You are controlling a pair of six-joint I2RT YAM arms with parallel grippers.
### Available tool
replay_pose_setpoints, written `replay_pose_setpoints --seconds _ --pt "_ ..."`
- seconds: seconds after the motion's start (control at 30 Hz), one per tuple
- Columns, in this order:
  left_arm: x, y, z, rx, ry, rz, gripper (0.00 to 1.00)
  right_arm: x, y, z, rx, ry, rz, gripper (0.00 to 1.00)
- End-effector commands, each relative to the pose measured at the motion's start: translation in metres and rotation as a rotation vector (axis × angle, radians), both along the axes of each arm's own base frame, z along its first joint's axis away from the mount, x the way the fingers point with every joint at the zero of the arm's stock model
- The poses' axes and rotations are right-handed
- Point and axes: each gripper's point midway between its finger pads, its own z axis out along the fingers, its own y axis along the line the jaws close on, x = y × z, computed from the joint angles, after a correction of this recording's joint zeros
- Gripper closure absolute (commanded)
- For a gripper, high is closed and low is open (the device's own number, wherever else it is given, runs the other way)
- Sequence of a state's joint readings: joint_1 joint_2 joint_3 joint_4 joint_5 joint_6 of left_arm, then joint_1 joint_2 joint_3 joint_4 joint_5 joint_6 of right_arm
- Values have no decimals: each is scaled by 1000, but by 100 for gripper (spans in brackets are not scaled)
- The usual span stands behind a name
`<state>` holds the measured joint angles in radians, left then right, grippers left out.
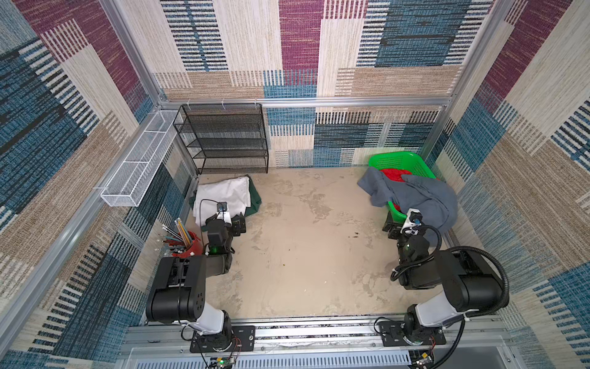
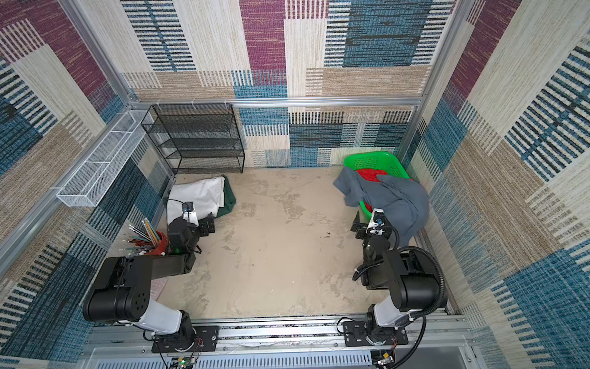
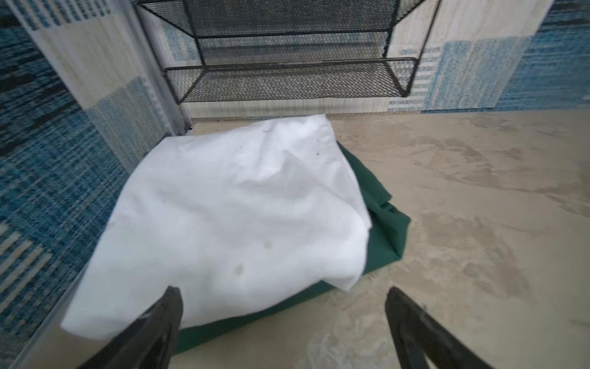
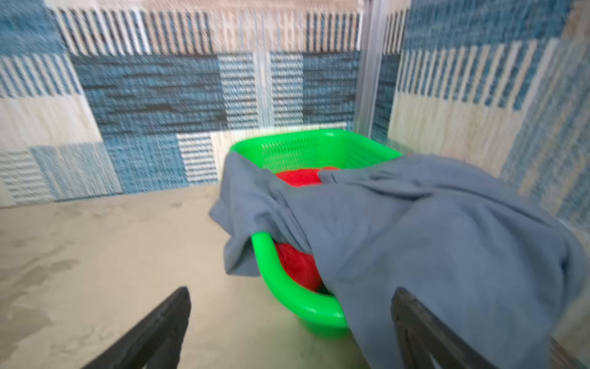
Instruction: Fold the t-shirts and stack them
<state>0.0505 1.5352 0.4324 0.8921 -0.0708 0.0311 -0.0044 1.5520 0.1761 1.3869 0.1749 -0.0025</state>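
Observation:
A folded white t-shirt [image 1: 223,195] [image 3: 239,217] lies on a folded dark green t-shirt [image 1: 255,198] [image 3: 383,230] at the back left of the table. My left gripper [image 1: 238,225] [image 3: 284,289] stands open just in front of that stack, holding nothing. A slate grey t-shirt [image 1: 421,198] [image 4: 431,239] hangs crumpled over the near rim of the bright green basket [image 1: 402,161] [image 4: 313,147] at the back right. Close in front of the basket, my right gripper [image 1: 391,228] [image 4: 291,290] is open and empty. No print shows on the white shirt.
A red cloth [image 1: 394,175] lies inside the basket under the grey shirt. A black mesh shelf [image 1: 226,137] stands against the back wall, a white wire tray [image 1: 140,159] hangs on the left wall, and a red cup of pencils [image 1: 193,246] sits beside my left arm.

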Motion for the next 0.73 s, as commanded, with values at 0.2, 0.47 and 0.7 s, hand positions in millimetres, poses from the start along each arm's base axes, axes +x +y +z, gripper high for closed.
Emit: replay_pose_setpoints --seconds 0.2,0.47,0.7 --pt "-3 -21 -21 -72 89 -99 1 1 11 1 23 -3 67 2" --pt "-4 -24 -22 -58 94 -105 1 1 11 1 24 -6 66 1" --pt "-4 -24 -21 -57 92 -105 1 1 11 2 26 -11 69 2"
